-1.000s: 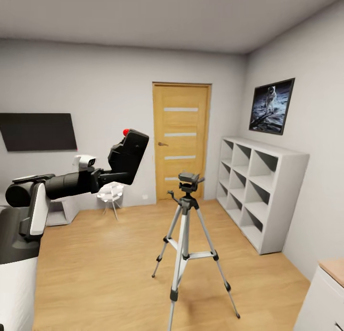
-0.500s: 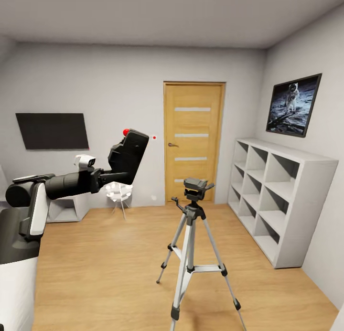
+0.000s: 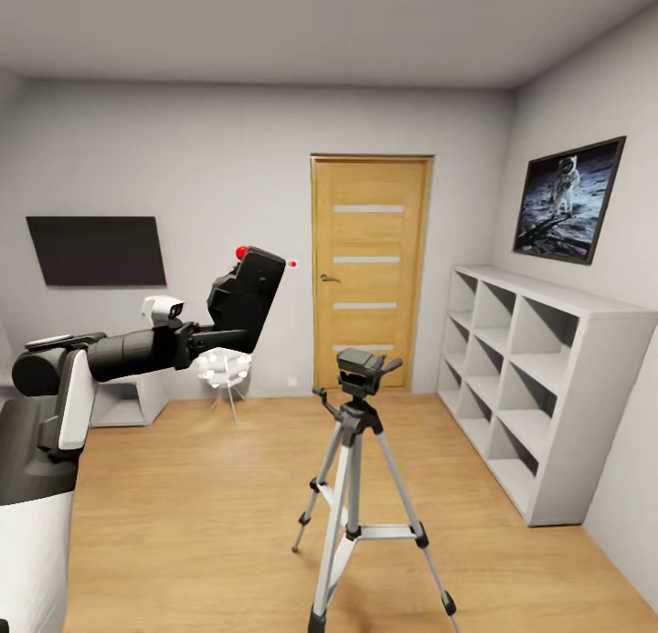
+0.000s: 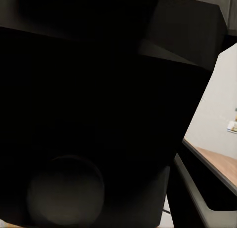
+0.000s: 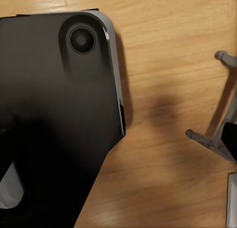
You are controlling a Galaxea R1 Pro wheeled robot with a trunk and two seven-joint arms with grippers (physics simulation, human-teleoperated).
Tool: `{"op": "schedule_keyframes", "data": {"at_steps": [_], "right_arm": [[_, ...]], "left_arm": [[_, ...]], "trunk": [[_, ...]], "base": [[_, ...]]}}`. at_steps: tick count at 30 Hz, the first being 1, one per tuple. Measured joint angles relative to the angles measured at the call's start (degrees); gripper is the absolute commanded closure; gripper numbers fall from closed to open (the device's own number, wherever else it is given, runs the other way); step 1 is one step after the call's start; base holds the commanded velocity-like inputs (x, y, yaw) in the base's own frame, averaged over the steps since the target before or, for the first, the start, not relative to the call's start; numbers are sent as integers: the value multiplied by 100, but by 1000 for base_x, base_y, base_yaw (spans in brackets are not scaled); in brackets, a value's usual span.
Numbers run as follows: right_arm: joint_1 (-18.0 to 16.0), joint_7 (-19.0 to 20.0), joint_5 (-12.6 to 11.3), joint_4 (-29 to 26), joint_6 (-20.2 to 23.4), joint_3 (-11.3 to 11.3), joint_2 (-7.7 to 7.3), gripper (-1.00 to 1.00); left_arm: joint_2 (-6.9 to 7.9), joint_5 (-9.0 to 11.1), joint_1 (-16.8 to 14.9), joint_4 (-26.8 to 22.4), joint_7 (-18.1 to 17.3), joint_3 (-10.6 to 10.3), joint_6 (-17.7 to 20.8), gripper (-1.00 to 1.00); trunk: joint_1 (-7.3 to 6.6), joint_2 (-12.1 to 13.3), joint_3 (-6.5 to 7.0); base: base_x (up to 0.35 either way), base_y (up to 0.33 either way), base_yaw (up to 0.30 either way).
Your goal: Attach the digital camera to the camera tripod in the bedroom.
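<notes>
Left tool (image 3: 239,315) raised at chest height on the outstretched left arm, closed around the camera (image 3: 244,297); black body tilted, red button (image 3: 241,252) at its top. In the left wrist view, camera (image 4: 94,114) dark and pressed close against the lens. Right tool: impossible to tell its opening; right wrist view looking down past a black robot panel (image 5: 54,104) at the floor (image 5: 168,80).

Tripod (image 3: 358,487) standing on the floor right of and below the camera, well apart from it, head (image 3: 360,370) bare.

Compared with half a second ago, whole view shifted: tripod slightly further left in frame, door and shelves barely moved.

Light wood floor (image 3: 201,514); oak door (image 3: 369,272), white shelves (image 3: 539,395), astronaut picture (image 3: 570,199), dark screen (image 3: 96,250), grey walls.
</notes>
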Motion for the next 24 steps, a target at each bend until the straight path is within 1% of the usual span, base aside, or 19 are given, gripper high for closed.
{"op": "schedule_keyframes", "data": {"at_steps": [6,17,20,24], "right_arm": [[0,0,1,0,0,0,0,-100],[-1,0,3,1,0,0,0,-100],[1,0,2,0,0,0,0,-100],[1,0,0,1,1,0,0,-100]], "left_arm": [[-3,1,1,-1,-1,-3,0,100],[-6,1,0,-1,0,-3,0,100],[-7,0,0,0,0,-4,0,100],[-8,0,0,1,0,-5,0,100]], "trunk": [[0,-1,0],[0,0,0],[0,0,0],[0,0,0]], "base": [[16,-18,225],[3,-3,265],[0,0,163],[0,0,66]]}}
